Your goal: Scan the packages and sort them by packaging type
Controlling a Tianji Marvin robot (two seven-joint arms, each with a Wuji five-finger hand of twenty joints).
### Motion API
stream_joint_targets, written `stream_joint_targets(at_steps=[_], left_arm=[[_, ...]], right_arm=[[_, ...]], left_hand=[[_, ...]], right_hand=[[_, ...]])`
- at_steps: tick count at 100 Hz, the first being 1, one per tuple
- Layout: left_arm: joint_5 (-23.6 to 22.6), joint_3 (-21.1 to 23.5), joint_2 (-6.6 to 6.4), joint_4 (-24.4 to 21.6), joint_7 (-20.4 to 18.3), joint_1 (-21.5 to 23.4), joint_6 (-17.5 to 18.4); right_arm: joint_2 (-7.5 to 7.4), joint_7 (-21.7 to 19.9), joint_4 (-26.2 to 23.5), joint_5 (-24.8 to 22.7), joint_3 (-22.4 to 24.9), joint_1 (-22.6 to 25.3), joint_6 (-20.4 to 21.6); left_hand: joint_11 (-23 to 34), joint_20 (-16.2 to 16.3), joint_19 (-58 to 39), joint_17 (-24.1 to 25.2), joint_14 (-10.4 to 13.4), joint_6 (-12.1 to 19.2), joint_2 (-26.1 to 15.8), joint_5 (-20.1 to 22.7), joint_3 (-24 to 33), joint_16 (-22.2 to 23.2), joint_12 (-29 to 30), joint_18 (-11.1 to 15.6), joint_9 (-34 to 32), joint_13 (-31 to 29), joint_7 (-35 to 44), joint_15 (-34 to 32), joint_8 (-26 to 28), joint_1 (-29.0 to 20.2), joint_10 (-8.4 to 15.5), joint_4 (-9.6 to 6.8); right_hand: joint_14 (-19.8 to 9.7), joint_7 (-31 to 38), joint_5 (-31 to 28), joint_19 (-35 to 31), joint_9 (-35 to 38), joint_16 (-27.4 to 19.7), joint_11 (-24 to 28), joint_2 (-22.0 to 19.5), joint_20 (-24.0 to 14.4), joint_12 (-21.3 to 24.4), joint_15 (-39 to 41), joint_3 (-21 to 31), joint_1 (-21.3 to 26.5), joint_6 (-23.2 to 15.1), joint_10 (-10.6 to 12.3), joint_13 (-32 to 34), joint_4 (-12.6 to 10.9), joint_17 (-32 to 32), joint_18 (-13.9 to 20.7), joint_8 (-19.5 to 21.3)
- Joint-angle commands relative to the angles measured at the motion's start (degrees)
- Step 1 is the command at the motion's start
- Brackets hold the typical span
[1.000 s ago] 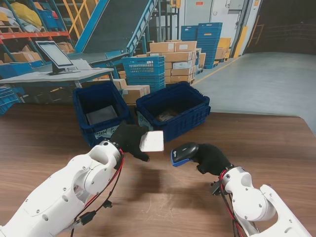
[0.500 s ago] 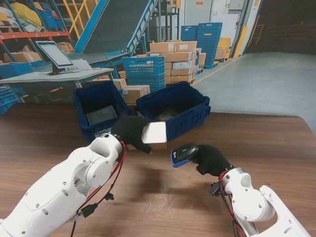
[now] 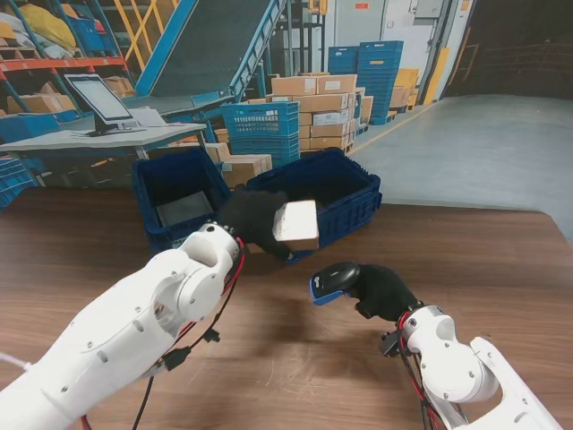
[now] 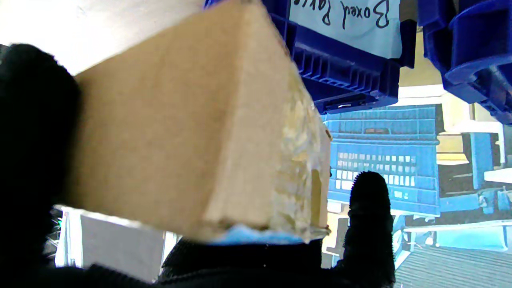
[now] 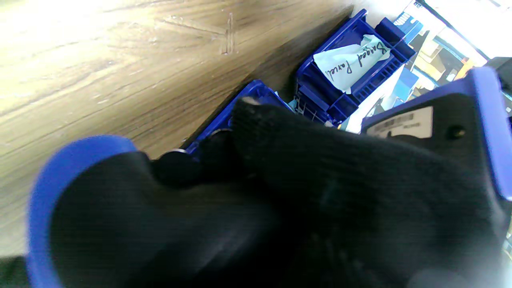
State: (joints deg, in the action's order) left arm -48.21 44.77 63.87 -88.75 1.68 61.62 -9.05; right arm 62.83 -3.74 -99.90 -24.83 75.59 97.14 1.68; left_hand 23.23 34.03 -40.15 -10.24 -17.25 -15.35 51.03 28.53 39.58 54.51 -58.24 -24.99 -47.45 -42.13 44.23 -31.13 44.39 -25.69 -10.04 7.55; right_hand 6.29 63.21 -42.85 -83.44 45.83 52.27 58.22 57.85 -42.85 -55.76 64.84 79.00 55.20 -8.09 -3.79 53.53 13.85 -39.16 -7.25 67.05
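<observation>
Carrying a cardboard box (image 3: 296, 221), the left hand (image 3: 255, 221) grips it over the right-hand crate's near rim (image 3: 333, 217) at the table's far edge; the right hand (image 3: 380, 288) clasps the barcode scanner (image 3: 332, 279). Next probably: release inside.

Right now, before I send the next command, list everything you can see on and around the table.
cardboard box: one, tan with a white face, held off the table in front of the right bin
barcode scanner: one, black and blue, held over the table, nearer to me than the bins
left bin: one, dark blue, far table edge, something grey inside
right bin: one, dark blue, far table edge, handwritten paper label
table: one, brown wood
monitor: one, on a grey desk beyond the table, left
stacked cartons: several, tan, background
left robot hand: black glove, shut on the box
right robot hand: black glove, shut on the scanner
</observation>
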Motion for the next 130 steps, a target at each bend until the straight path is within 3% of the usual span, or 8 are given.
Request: stream_joint_targets(at_steps=[1, 35, 87, 113, 130], left_arm=[[0.8, -0.5, 1.44, 0.8, -0.7, -1.9, -0.6], [7.3, -7.5, 5.14, 9.6, 2.6, -11.1, -3.6], [12.4, -12.3, 9.36, 17.9, 6.6, -17.1, -5.3], [15.5, -15.4, 13.09, 25.9, 9.8, -21.5, -5.9], [17.6, -18.4, 16.66, 33.9, 11.8, -25.2, -5.2]], right_arm=[[0.40, -0.8, 0.0, 0.1, 0.0, 0.2, 0.5], [0.37, -1.2, 2.2, 1.2, -0.3, -0.9, 2.0], [0.34, -1.5, 2.7, 1.9, 0.1, -0.7, 2.2], [0.38, -1.6, 3.2, 2.6, 0.5, -0.4, 2.7], [0.34, -2.1, 4.3, 3.5, 0.8, -0.5, 3.3]], left_hand=[[6.1, 0.7, -1.2, 0.0, 1.9, 13.9, -8.6, 7.1, 13.2, 1.8, -3.8, -2.2, -6.6, -2.0, 22.7, -4.8, 4.8, -23.5, 5.4, -3.60], [6.1, 0.7, -1.3, 0.1, 1.8, 13.8, -8.5, 7.4, 13.3, 1.9, -3.9, -2.1, -6.6, -1.9, 22.6, -4.8, 4.6, -23.5, 5.4, -3.57], [6.0, 0.7, -1.3, 0.1, 1.8, 13.8, -8.5, 7.3, 13.3, 1.9, -3.9, -2.2, -6.5, -1.9, 22.5, -4.8, 4.7, -23.6, 5.4, -3.54], [6.1, 0.8, -1.4, 0.2, 1.7, 13.8, -8.6, 7.4, 13.3, 1.9, -3.9, -2.3, -6.5, -1.7, 22.5, -4.8, 4.7, -23.6, 5.3, -3.46], [5.9, 0.8, -1.4, 0.1, 1.9, 13.8, -8.5, 7.4, 13.3, 1.8, -3.7, -2.2, -6.5, -1.7, 22.5, -4.6, 4.7, -23.4, 5.5, -3.36]], right_hand=[[1.3, 3.8, -3.5, -3.1, 0.6, 0.2, 0.2, -2.8, -1.4, -0.4, 0.6, 8.6, 4.7, -2.4, -0.3, 1.3, 0.0, -0.6, 1.8, 1.6], [1.3, 3.8, -3.5, -3.1, 0.5, 0.2, 0.2, -2.8, -1.4, -0.4, 0.6, 8.6, 4.7, -2.4, -0.4, 1.3, 0.0, -0.6, 1.9, 1.6], [1.3, 3.8, -3.5, -3.2, 0.5, 0.2, 0.3, -2.8, -1.4, -0.4, 0.7, 8.6, 4.7, -2.4, -0.3, 1.3, 0.0, -0.7, 1.9, 1.6], [1.3, 3.8, -3.5, -3.2, 0.5, 0.2, 0.3, -2.8, -1.4, -0.4, 0.7, 8.6, 4.7, -2.4, -0.3, 1.3, 0.0, -0.6, 1.9, 1.6], [1.3, 3.8, -3.5, -3.2, 0.5, 0.2, 0.3, -2.8, -1.4, -0.4, 0.7, 8.6, 4.7, -2.4, -0.4, 1.2, 0.0, -0.6, 1.9, 1.6]])
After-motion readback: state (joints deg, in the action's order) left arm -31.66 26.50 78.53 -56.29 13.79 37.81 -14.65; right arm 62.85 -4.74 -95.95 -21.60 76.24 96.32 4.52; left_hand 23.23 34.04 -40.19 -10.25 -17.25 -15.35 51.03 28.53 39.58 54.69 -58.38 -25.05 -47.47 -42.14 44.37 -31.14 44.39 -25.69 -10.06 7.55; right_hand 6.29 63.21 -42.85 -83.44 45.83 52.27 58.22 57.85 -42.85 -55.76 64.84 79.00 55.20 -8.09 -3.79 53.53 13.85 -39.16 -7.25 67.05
